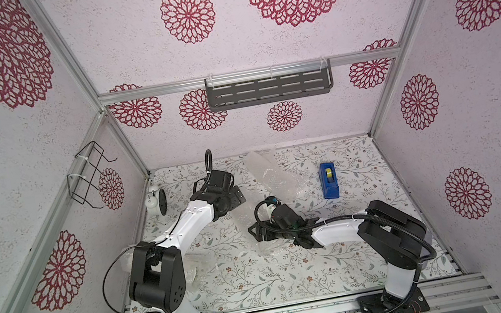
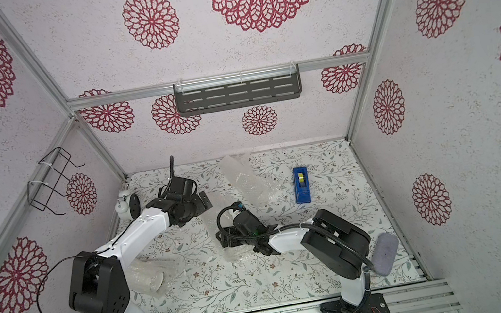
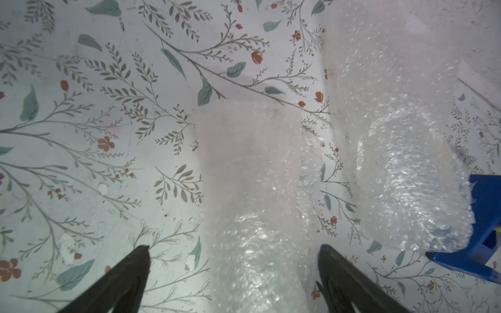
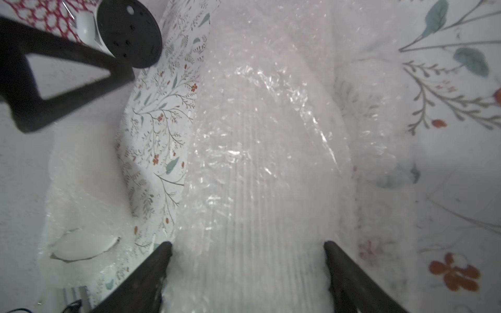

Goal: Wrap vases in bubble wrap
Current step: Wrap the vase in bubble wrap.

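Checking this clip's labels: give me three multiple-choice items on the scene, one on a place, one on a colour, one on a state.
1. Where on the table does the alarm clock stand? A near right corner; B far left corner; C centre.
2. What colour is the tape dispenser? A red; B green; C blue.
3. What state is the left gripper in? A open; B shut on the alarm clock; C shut on the tape dispenser.
Answers: B, it stands by the back and left walls; C, its body is plainly blue; A, its fingers stand wide apart in the wrist view.
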Motion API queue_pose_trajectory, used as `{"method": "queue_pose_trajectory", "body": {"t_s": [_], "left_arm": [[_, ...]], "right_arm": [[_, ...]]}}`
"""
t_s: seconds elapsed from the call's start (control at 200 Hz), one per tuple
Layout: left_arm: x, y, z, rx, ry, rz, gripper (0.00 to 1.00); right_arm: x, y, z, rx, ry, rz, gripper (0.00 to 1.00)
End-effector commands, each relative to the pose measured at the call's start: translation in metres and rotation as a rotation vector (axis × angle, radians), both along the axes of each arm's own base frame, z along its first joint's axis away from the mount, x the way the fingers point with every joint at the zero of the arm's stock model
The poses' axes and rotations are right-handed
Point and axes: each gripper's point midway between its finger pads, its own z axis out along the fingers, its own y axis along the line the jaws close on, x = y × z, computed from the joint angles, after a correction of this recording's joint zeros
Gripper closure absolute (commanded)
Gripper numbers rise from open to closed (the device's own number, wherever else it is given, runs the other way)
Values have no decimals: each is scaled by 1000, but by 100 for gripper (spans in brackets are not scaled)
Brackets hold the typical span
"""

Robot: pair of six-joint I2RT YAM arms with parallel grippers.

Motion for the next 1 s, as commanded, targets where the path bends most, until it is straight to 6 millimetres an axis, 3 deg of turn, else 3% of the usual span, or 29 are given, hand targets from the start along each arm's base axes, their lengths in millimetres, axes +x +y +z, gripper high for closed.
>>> {"method": "queue_pose_trajectory", "body": {"t_s": [0.0, 0.32, 0.726, 0.996], "left_arm": [[-10, -6, -13, -26, 28, -30, 2], [-13, -32, -29, -89, 49, -87, 8], [-17, -41, -64, -2, 150, -104, 22], [-21, -35, -83, 137, 205, -87, 30]], "right_arm": [[-31, 11, -16, 119, 191, 21, 20], [-28, 7, -15, 209, 212, -46, 20], [-28, 5, -9, 290, 213, -70, 19], [-24, -7, -2, 196, 138, -81, 4]]}}
